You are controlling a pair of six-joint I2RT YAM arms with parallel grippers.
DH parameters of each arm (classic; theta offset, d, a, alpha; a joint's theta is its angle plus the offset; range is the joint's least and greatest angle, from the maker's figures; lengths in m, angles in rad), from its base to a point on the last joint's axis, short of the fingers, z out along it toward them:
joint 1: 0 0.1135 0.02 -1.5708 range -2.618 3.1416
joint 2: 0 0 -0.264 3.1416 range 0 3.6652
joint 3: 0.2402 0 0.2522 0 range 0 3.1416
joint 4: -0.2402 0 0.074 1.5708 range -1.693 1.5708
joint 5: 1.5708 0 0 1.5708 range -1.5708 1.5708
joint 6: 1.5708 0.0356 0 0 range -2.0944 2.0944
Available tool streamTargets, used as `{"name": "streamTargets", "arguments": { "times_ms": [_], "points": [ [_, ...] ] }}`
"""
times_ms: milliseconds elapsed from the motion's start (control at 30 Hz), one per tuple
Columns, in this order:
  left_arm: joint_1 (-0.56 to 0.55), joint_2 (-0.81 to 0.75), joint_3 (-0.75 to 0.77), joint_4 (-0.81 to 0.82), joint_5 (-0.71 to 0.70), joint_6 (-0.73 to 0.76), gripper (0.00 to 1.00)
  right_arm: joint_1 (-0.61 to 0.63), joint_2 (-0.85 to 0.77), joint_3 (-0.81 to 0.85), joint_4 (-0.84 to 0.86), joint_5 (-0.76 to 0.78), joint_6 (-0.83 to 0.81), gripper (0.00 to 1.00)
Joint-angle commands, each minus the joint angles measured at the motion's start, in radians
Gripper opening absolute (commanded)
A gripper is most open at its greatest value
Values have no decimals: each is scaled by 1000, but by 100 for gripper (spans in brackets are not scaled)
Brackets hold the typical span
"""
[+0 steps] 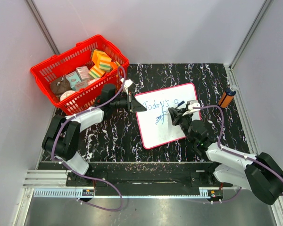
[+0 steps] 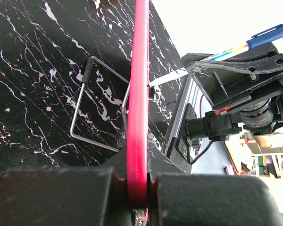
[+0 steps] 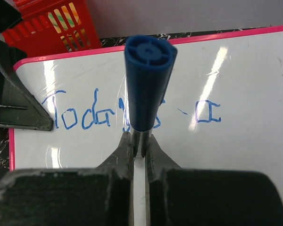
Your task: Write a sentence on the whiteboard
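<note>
Closest to the lens, your right claw [image 3: 140, 141] is pinched narrow on one blue marker [image 3: 148, 70]. The marker's long axis runs almost straight at the wrist camera, so you see its blunt blue end and the tip is hidden. From above, that claw [image 1: 175, 113] hangs over the middle of the whiteboard [image 1: 165, 134], just near of the first written line.

Your left claw [image 2: 137, 188] is closed on the whiteboard's pink rim [image 2: 137, 94], which passes edge-on between the two fingers. From above, this claw [image 1: 133, 102] grips the board's far left corner. One bent wire bracket [image 2: 85, 108] shows beside the rim against the black marbled tabletop [image 2: 33, 70]; you cannot tell whether it is touching the board.

You have one whiteboard, right of centre on the tabletop [image 1: 108, 136]. Its longer sides run left to right, turned a little so that the right end sits farther away.

The sentence [image 3: 80, 113] is in blue and runs the same way, left to right: "Today's", a gap, then a mark like a capital I. From above you can count two lines: that one [image 1: 158, 106] and a short scribble beneath, too small to read.

One red basket [image 1: 66, 59] of small boxes stands at the far left, just beside the left arm. One orange tube [image 1: 227, 98] lies right of the board, apart from it.
</note>
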Motion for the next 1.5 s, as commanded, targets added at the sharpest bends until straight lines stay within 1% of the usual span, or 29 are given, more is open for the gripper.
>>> {"name": "streamTargets", "arguments": {
  "times_ms": [0, 133, 267, 533, 933, 1300, 1467],
  "points": [
    [-11, 14, -30, -159, -92, 153, 0, -4, -30, -3, 1, 18, -21, 0],
    [-10, 14, -30, -160, -94, 153, 0, -4, -108, -31, 29, 0, 8, 0],
    [-10, 14, -33, -159, -95, 155, 0, -6, -138, -20, -22, 0, 7, 0],
    [-11, 13, -35, -160, -95, 156, 0, -4, -72, -28, -9, -3, 20, 0],
    [-13, 11, -30, -166, -91, 158, 0, -7, -33, -36, 15, 8, 25, 0],
    [-11, 11, -39, -169, -94, 162, 0, -15, -3, -45, 6, 58, 34, 0],
    [-11, 11, -38, -168, -94, 164, 0, -21, -18, -40, -35, 98, 30, 0]
  ]
}}
